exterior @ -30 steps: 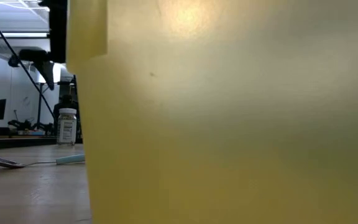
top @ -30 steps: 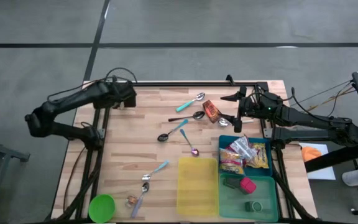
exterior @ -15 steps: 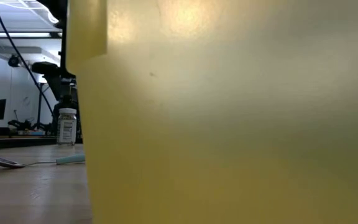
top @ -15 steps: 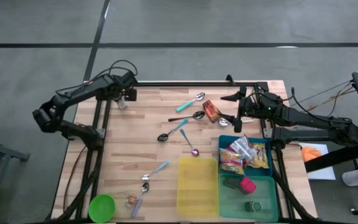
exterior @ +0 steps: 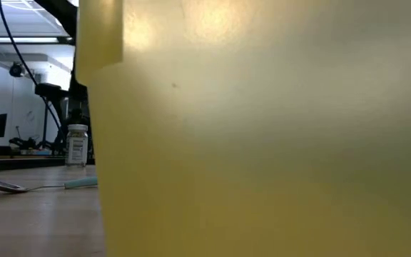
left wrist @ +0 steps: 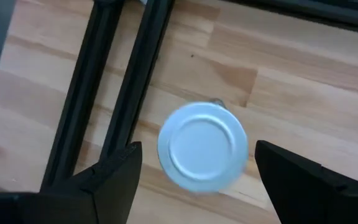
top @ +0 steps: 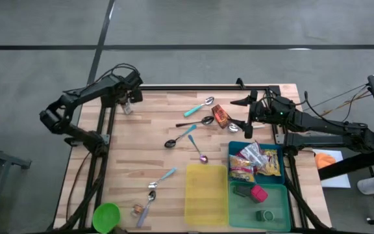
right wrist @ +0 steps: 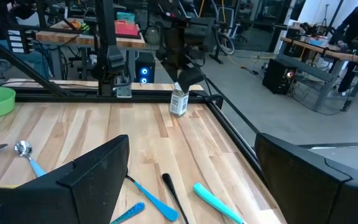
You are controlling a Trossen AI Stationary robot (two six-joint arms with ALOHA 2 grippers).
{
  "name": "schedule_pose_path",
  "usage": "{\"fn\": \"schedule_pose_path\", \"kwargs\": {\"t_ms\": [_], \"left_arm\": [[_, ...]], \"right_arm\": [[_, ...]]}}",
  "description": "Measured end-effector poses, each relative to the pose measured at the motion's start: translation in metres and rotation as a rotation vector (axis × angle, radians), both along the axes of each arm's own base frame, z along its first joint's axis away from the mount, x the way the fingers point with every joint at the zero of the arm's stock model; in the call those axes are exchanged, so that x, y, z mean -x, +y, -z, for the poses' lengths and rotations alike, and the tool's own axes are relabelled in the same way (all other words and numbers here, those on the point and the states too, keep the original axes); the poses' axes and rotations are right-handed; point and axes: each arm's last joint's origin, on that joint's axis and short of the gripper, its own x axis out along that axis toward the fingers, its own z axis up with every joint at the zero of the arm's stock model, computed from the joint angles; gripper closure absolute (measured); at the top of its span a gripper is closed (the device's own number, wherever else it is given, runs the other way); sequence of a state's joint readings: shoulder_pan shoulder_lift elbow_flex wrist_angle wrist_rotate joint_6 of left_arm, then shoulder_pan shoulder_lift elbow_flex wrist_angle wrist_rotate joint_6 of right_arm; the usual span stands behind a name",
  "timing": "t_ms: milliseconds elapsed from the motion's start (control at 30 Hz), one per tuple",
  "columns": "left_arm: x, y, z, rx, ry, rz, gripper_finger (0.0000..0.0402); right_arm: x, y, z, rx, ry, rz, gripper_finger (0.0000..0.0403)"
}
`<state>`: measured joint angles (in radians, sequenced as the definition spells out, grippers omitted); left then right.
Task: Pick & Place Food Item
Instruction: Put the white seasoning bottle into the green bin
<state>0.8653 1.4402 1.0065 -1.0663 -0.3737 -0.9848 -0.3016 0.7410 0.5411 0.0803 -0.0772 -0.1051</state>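
The left gripper (top: 130,95), jaws spread, has been brought over the white-lidded jar (left wrist: 202,147) at the table's (top: 135,162) far left corner, so a grasp seems imminent; the right gripper (top: 244,116) waits spread.

Even overhead light; yellow bin (exterior: 262,143) blurred, glare patch.

Pale wood-grain table (top: 141,149), shiny metal spoons (top: 203,120), translucent yellow plastic bin (top: 206,194).
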Motion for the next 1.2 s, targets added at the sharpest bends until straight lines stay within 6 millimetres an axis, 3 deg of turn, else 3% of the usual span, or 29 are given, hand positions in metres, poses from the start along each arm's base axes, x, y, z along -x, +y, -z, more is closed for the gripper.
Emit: {"fn": "schedule_pose_path", "kwargs": {"t_ms": [267, 600, 1000, 1200], "left_arm": [[0.005, 0.019, 0.020, 0.083, -0.019, -0.079, 0.0087], [0.003, 0.028, 0.035, 0.137, -0.042, -0.099, 0.0090], [0.003, 0.029, 0.035, 0.137, -0.050, -0.102, 0.0204], [0.003, 0.029, 0.035, 0.140, -0.054, -0.101, 0.0200]], "right_arm": [[0.000, 0.000, 0.000, 0.000, 0.000, 0.000, 0.0058], [0.000, 0.000, 0.000, 0.000, 0.000, 0.000, 0.0058], [0.000, 0.000, 0.000, 0.000, 0.000, 0.000, 0.0058], [0.000, 0.000, 0.000, 0.000, 0.000, 0.000, 0.0058]]}}
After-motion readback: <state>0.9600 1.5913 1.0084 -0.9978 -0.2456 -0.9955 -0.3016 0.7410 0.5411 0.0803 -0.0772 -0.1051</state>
